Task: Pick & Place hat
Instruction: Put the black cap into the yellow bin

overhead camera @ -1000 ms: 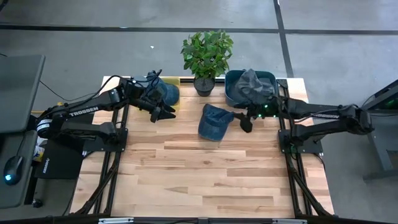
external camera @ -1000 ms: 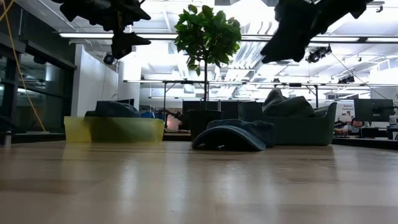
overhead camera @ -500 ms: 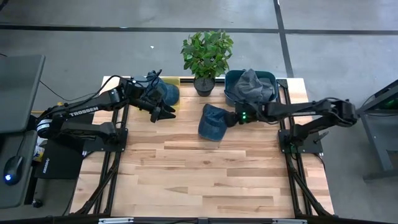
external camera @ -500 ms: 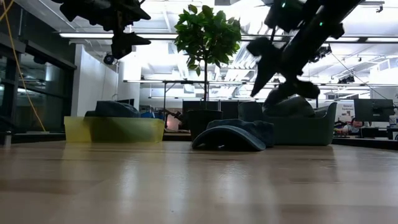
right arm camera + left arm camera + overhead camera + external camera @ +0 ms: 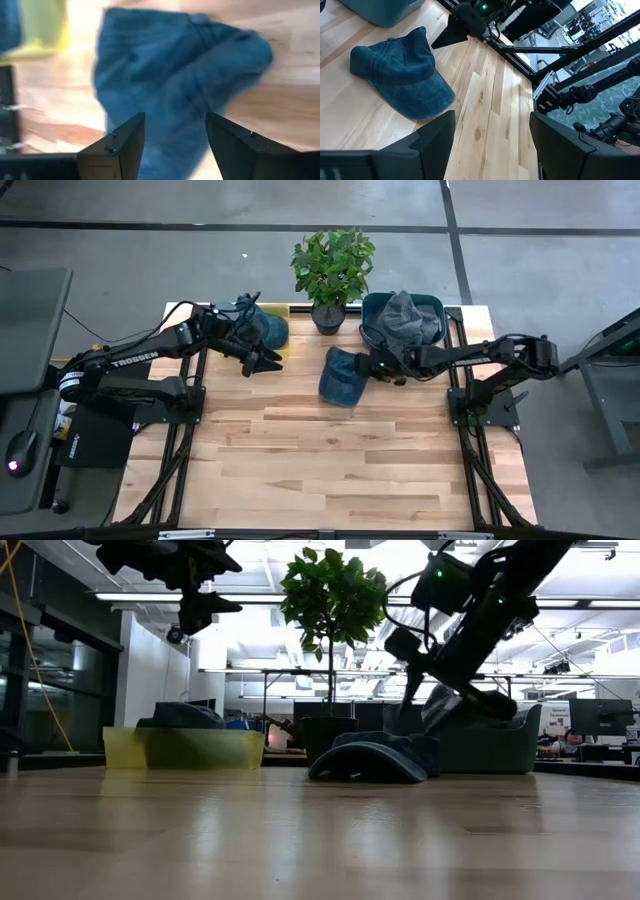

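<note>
A blue cap (image 5: 344, 376) lies flat on the wooden table (image 5: 330, 460), just ahead of the right gripper (image 5: 372, 366), whose two fingers (image 5: 120, 145) stand apart with the cap's crown showing in the gap between them. In the low view the right gripper (image 5: 440, 680) hangs just above the cap's (image 5: 375, 756) rear edge, tilted downward toward it; whether it touches the fabric cannot be told. Behind this gripper sits a dark teal bin (image 5: 430, 308) with a grey hat (image 5: 405, 315) heaped in it. To the gripper's side, along the table's far edge, stands a potted plant (image 5: 332, 270).

Well apart from the cap, across the table, the left gripper (image 5: 262, 360) hovers beside a yellow bin (image 5: 284, 312) that holds another blue hat (image 5: 262, 328). Its fingers (image 5: 432, 142) are spread wide and hold nothing; between them its wrist camera sees bare boards, with the blue cap (image 5: 400, 72) off to the upper left and the right arm's tip (image 5: 470, 20) just past the cap.
</note>
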`<state>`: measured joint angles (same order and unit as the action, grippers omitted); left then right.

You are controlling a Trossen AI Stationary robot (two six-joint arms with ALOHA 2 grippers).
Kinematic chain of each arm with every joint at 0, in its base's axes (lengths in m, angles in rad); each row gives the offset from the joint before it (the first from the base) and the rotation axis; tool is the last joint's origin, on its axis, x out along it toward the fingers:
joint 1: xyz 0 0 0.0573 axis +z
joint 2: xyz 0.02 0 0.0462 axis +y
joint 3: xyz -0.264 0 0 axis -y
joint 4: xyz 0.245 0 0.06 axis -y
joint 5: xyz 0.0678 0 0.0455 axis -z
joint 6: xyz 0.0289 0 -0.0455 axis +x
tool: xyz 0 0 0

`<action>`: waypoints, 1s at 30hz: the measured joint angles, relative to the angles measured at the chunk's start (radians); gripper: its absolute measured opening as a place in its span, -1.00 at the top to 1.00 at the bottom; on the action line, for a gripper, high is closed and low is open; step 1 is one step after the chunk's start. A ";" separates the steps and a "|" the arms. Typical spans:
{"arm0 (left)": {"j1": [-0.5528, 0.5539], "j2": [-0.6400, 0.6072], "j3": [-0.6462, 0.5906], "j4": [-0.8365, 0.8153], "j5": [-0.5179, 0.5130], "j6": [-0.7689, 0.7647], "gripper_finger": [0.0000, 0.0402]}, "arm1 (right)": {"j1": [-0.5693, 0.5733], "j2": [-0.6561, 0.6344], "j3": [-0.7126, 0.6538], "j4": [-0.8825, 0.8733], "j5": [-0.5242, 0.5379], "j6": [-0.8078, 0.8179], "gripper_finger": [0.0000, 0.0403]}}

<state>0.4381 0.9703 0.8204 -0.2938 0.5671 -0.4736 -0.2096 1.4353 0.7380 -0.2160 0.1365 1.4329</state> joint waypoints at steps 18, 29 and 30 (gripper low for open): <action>0.000 0.000 0.000 -0.001 0.001 0.000 -0.27 | -0.043 0.000 0.001 -0.019 0.047 0.188 0.00; 0.000 0.000 0.000 -0.001 0.000 0.000 -0.27 | -0.085 0.010 0.000 -0.019 0.038 0.225 0.00; 0.000 0.000 0.000 -0.001 -0.001 0.000 -0.27 | -0.085 0.019 0.001 -0.012 0.037 0.230 0.00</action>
<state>0.4380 0.9702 0.8204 -0.2947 0.5663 -0.4740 -0.2947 1.4541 0.7385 -0.2280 0.1736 1.6626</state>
